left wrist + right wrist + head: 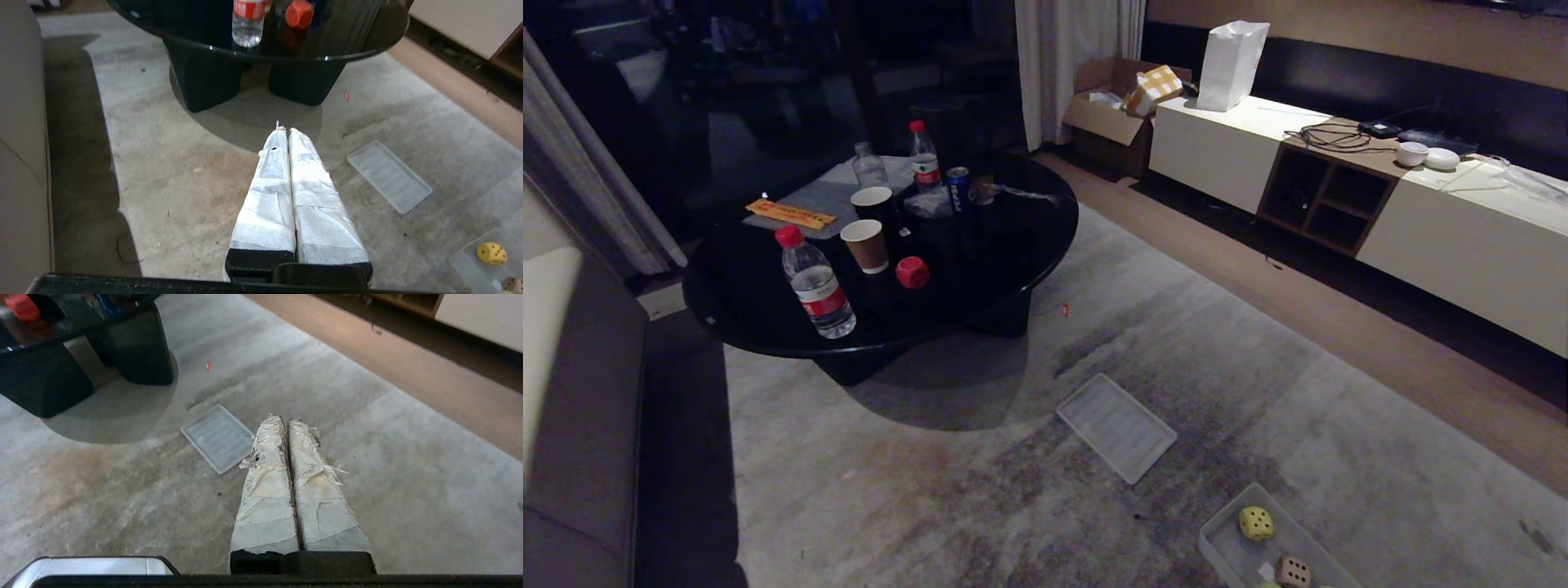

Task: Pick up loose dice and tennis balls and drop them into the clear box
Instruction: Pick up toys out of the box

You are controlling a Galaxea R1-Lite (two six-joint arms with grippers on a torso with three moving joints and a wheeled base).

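Grippers show only in the wrist views; head view has neither arm. Left gripper hangs over the rug, taped fingers pressed together, holding nothing. Right gripper likewise: fingers pressed together, empty, above bare rug w/ the flat ribbed lid just left of its tips.

Head view alone takes in the whole round black table w/ the red die near its front edge, beside a brown paper cup and a red-capped water bottle. More bottles, a second cup and a blue can stand toward the table's far edge. Left wrist view catches only the table's front edge w/ the red die and bottle base.

Clear box sits on the rug at the head view's lower edge, partly cut off; yellow die and brown die lie inside. A yellow-green bit shows at the frame edge by the brown die; can't tell what it is. Lid lies on the rug btwn table and box, apart from both. White cabinet along the far wall carries a white bag.
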